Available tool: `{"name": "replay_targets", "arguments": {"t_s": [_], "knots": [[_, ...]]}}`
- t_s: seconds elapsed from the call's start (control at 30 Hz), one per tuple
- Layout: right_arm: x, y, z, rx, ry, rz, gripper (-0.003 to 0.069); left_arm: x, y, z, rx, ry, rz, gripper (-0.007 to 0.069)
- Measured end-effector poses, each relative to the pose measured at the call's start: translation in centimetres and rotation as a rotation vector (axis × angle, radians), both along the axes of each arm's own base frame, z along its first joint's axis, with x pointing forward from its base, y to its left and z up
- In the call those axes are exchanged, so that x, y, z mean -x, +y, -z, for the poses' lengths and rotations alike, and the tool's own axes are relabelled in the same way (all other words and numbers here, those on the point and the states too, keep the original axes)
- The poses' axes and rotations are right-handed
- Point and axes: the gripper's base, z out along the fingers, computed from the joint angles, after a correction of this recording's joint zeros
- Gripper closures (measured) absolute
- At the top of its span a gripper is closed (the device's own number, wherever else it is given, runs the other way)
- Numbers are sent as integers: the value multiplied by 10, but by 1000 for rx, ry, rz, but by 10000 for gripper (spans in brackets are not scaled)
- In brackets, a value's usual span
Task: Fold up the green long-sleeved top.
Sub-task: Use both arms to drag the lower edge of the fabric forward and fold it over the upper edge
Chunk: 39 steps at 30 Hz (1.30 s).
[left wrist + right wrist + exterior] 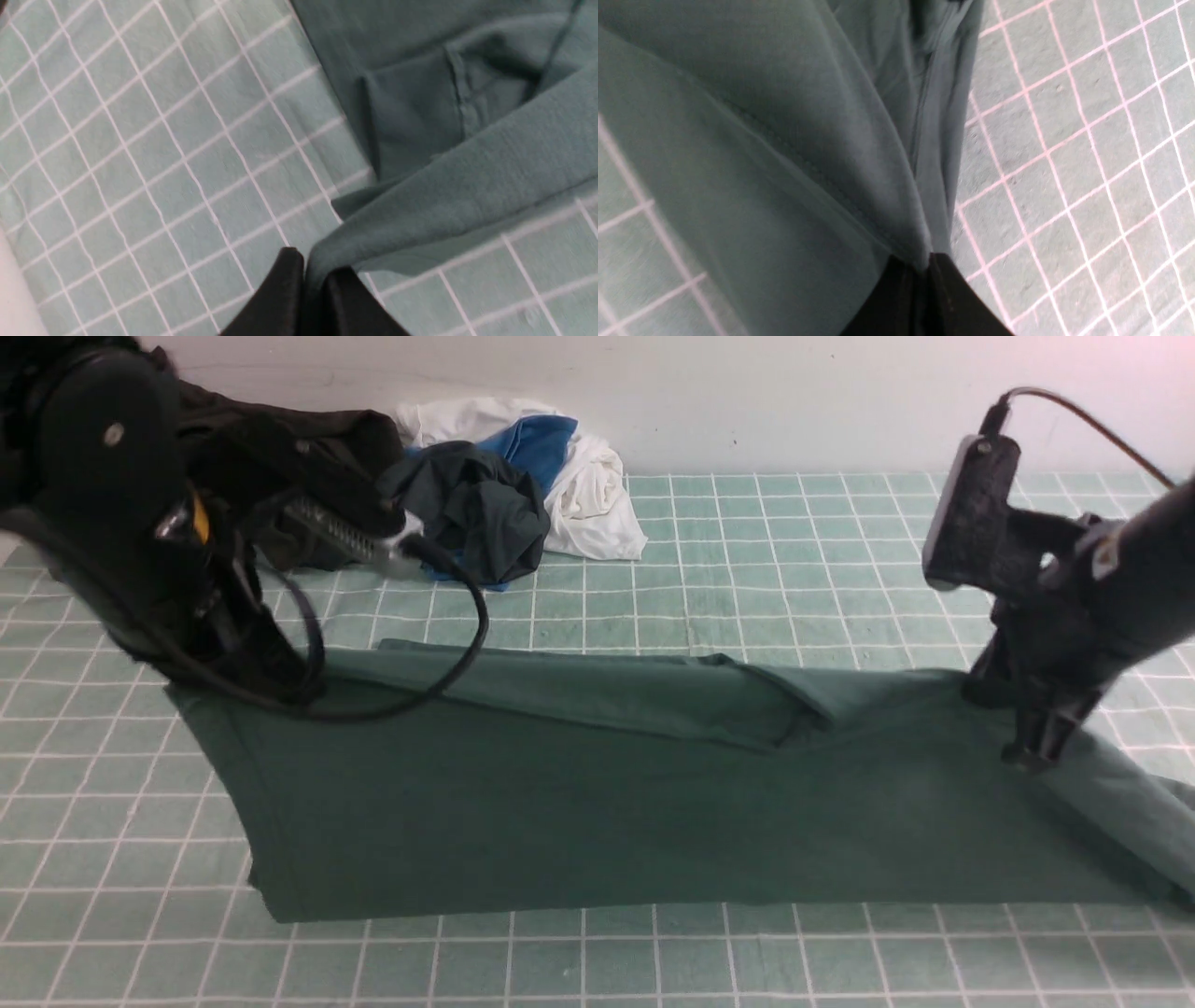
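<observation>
While both arms are raised at opposite ends of it, the green long-sleeved top (560,803) is spread across the middle of the frame over the checked surface (794,523), with a stitched edge at the left, a long flap turned over along its upper side and a sleeve trailing off at the lower right. Over on the left, the left pincer (315,275) is closed tight on a tongue of green cloth, which rises from the surface straight into the black tips. On the right of the frame, the right pincer (1027,758) is just as firmly clamped on the top, and its wrist view shows several thin layers and a seam gathered into the bite. This looks like a light, limp knit with no stiffness at all, so it will probably sag in the middle between the two holds and drape wherever it is let go. It shouldn't be fragile, but a thin pinch could slip, and a stacked layer might peel away and spoil the fold. The best holds, I'd say, are where they are now, out at the ends, on seams or hemmed edges where the cloth is thicker, with every layer in the bite. The pile of other clothes (485,504) at the upper left lies well apart, out of the way.
</observation>
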Motion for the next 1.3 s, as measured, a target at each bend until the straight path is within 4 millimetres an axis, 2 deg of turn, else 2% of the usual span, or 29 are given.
{"name": "replay_targets", "arguments": {"t_s": [0.07, 0.1, 0.2, 0.23, 0.33, 0.37, 0.43, 0.5, 0.53, 0.57, 0.63, 0.7, 0.73, 0.8, 0.93, 1.0, 1.03, 1.1, 1.17, 1.3], "knots": [[-18, 0, 8, -11, 16, 17, 651, -24, 2, 7, 4, -8, -18, 607], [-31, 0, 15, -14, 21, 27, 651, -42, 3, 15, 7, -18, -27, 607], [-60, 0, 34, -28, 32, 65, 648, -79, 2, 41, 10, -23, -31, 606], [-61, 0, 35, -29, 32, 67, 647, -81, 2, 43, 10, -23, -30, 605], [-84, -2, 60, -34, 38, 95, 608, -110, 0, 78, -3, -17, -17, 571], [-86, -3, 62, -32, 37, 99, 598, -112, 0, 82, -5, -10, -17, 568], [-97, -9, 71, -13, 19, 117, 524, -127, 2, 102, -16, -18, -24, 507], [-105, -15, 70, -7, -15, 163, 448, -138, 5, 111, -5, -39, -54, 437], [-110, -18, 63, -13, -44, 214, 403, -144, 8, 113, 9, -51, -90, 388], [-110, -19, 61, -8, -48, 220, 395, -145, 9, 111, 12, -59, -95, 372], [-114, -24, 38, -39, -81, 366, 319, -154, 16, 99, 43, -103, -167, 281], [-111, -26, 27, -62, -68, 446, 298, -155, 18, 92, 47, -103, -196, 245], [-104, -28, 17, -87, -42, 530, 285, -155, 20, 82, 56, -96, -229, 216], [-94, -29, 10, -112, 9, 610, 279, -151, 19, 71, 83, -73, -257, 200], [-76, -24, 26, -147, 187, 672, 288, -136, 4, 57, 162, 16, -231, 222], [-64, -15, 45, -172, 295, 670, 309, -126, -7, 54, 214, 63, -189, 272], [-63, -14, 46, -174, 302, 666, 312, -125, -9, 55, 217, 69, -180, 278], [-56, 3, 65, -223, 343, 628, 342, -113, -22, 60, 251, 126, -132, 359], [-59, 19, 73, -298, 295, 589, 370, -103, -33, 71, 257, 173, -96, 448], [-73, 47, 83, -400, 181, 527, 413, -88, -41, 84, 244, 225, -69, 586]]}}
